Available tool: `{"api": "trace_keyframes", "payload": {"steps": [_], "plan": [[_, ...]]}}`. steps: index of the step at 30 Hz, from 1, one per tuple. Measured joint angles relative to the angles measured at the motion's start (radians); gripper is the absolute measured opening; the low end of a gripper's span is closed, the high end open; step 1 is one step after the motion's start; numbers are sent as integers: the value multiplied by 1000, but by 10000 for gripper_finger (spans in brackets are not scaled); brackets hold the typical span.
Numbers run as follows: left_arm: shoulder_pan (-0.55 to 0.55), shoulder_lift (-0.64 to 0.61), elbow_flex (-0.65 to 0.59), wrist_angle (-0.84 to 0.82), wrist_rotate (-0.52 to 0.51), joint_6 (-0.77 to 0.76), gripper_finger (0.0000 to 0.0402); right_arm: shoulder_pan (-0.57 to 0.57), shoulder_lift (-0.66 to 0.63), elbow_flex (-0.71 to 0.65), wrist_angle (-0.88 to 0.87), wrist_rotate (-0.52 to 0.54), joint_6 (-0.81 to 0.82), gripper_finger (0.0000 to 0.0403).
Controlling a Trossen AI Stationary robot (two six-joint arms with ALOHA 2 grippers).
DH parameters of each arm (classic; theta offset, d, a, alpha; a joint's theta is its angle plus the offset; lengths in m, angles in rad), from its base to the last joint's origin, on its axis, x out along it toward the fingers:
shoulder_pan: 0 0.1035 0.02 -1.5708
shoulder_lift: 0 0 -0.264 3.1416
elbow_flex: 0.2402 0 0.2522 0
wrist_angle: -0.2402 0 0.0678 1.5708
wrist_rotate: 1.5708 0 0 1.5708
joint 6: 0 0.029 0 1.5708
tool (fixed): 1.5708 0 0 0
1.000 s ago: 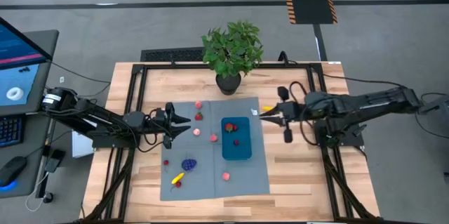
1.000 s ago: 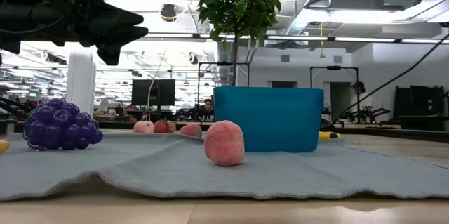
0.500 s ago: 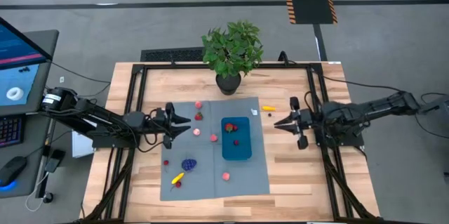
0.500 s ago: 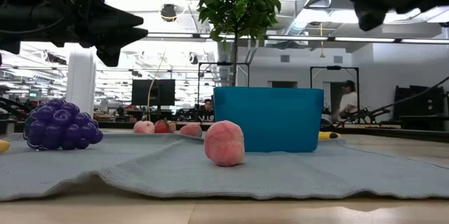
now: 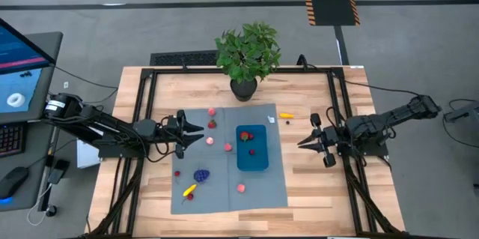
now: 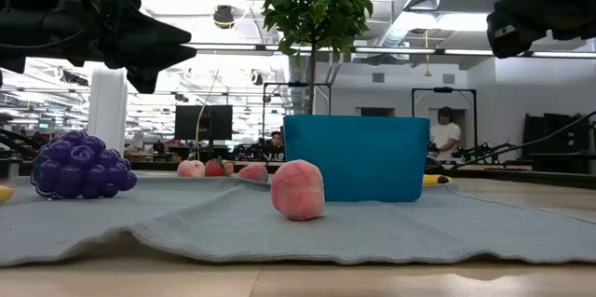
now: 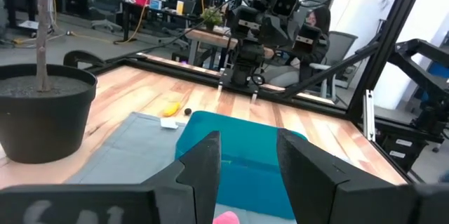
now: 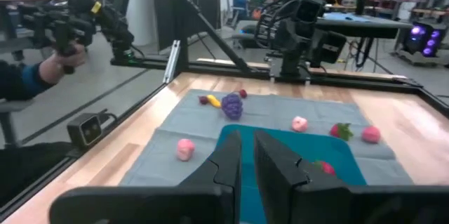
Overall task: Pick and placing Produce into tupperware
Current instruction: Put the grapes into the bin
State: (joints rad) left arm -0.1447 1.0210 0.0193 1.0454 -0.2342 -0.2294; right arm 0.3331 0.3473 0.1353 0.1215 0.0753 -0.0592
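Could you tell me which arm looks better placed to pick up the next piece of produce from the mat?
Probably the left. The left gripper hovers open over the mat, close to the strawberry and the pink fruit. The right gripper sits off the mat, beyond the tupperware.

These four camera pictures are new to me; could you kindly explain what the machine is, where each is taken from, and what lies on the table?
It is a two-armed robot at a wooden table. One picture looks straight down, one looks level across the tabletop, and two come from cameras on the wrists. The left gripper hovers open over a grey-blue mat; the right gripper hangs beside the mat, fingers slightly apart. Neither holds anything. On the mat are a blue container with red pieces inside, purple toy grapes, a pink peach and other small toy fruits. A potted plant stands behind.
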Motion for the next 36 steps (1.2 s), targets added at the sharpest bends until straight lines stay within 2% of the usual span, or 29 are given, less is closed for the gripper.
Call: {"api": "trace_keyframes", "payload": {"steps": [8, 14, 18, 22, 29, 33, 36], "plan": [[0, 0, 0, 14, -14, 21, 130, -17, -3, -126, 217, 5, 40, 60], [0, 0, 0, 23, -18, 28, 130, -104, -2, -129, 209, -15, 59, 60], [0, 0, 0, 32, -39, 60, 130, -223, -2, -129, 225, -104, 52, 60], [0, 0, 0, 71, -43, 61, 130, -390, -2, -129, 234, -227, 44, 60], [0, 0, 0, 90, -43, 88, 130, -702, -1, -129, 231, -493, 89, 60], [0, 0, 0, 90, -43, 86, 130, -806, -1, -129, 230, -507, 113, 60], [0, 0, 0, 89, -43, 83, 130, -829, -1, -129, 216, -501, 114, 60]]}}
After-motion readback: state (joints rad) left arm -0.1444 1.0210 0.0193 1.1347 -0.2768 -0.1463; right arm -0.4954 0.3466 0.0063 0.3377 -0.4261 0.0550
